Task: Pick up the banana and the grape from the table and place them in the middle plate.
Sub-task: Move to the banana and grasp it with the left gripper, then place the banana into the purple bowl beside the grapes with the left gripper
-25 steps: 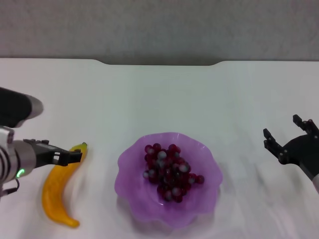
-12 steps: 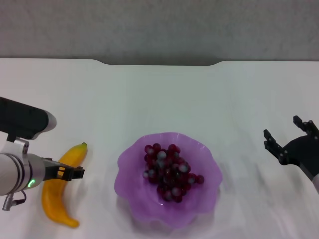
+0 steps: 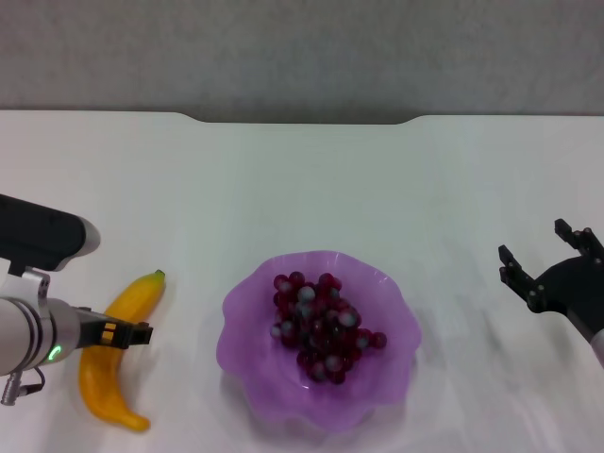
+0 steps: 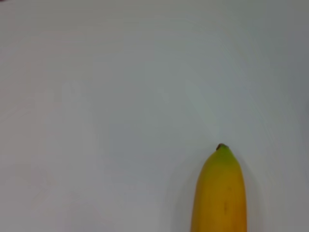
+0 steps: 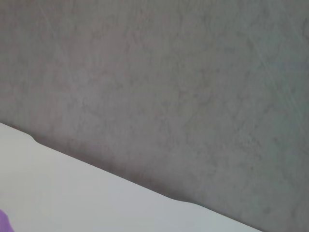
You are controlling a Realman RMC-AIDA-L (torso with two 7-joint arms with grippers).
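Over the last second the left gripper [image 3: 132, 333] has drawn back and down along the banana [image 3: 115, 373], from its stem tip to about its middle. Everything else has stayed put.

The table [image 3: 302, 179] fills the head view. At its 6 o'clock sits the middle plate [image 3: 247, 359], and the grape [image 3: 321, 326] already lies inside it, so that half of the job looks done. The banana is still on the table at 8 o'clock, just beside the plate but apart from it; it remains to be grasped, lifted and set in the dish.

Whether the left gripper's fingers are spread or closed cannot be told. The right gripper [image 3: 547, 260] hangs idle at 3 o'clock with its fingers spread wide, holding nothing.
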